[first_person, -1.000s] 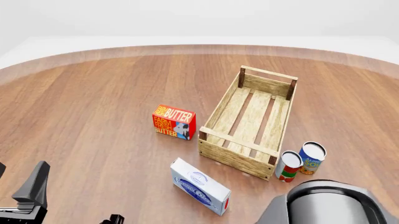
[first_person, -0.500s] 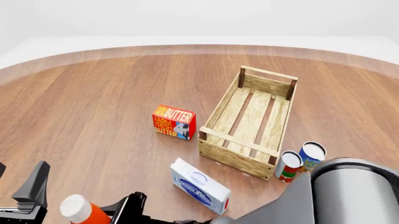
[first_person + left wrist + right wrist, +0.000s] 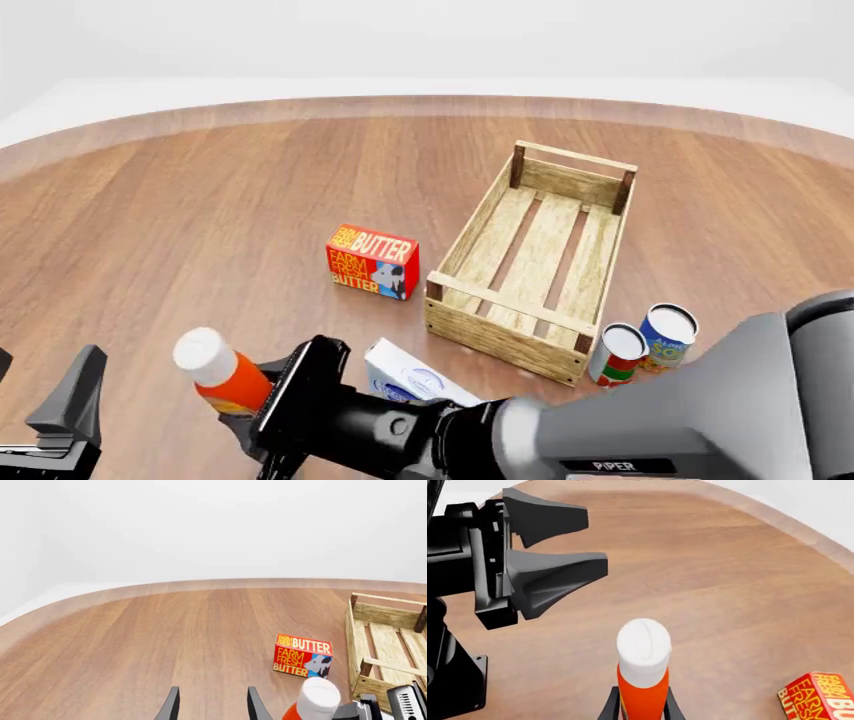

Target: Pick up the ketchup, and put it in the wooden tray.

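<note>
Left of white box [image 3: 430, 400]: right hand [image 3: 274, 400] pinching ketchup [image 3: 220, 372]; butter box [image 3: 372, 261] beyond; left hand [image 3: 212, 706] spread

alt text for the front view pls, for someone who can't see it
The right arm's gripper holds the ketchup tilted above a wooden table, near the lower left. The empty wooden tray lies right of centre, with a red butter box to its left, a white-and-blue box in front and two cans at its near right corner.
</note>
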You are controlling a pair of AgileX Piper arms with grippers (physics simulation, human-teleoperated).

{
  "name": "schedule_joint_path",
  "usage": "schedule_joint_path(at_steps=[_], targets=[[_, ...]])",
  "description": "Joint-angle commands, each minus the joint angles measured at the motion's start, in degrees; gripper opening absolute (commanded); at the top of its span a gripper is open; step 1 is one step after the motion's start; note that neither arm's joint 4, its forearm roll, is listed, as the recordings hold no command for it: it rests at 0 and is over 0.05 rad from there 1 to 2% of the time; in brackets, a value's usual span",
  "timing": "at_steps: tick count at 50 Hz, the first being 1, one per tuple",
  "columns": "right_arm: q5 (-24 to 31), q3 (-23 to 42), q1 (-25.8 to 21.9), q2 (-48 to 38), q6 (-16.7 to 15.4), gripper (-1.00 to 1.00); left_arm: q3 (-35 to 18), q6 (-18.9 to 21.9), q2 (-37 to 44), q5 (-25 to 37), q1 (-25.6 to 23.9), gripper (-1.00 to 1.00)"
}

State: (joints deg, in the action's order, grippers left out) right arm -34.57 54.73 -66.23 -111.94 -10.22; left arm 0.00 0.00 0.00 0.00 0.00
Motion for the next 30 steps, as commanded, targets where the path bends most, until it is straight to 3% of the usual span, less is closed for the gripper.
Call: schedule_joint_path(at_steps=[1, 13, 30], targets=[[2.94, 0.10, 2.69, 3.46, -1.11, -1.00, 0.00, 0.00, 0.00, 0.00, 0.00, 1.00], [4.06, -0.86, 6.80, 6.59, -3.15, -1.00, 0.00, 0.00, 0.00, 0.00, 0.00, 1.00], [8.18, -1.35, 14.05, 12.91, -3.52, -1.00, 0.00, 0.00, 0.00, 0.00, 0.00, 1.00]])
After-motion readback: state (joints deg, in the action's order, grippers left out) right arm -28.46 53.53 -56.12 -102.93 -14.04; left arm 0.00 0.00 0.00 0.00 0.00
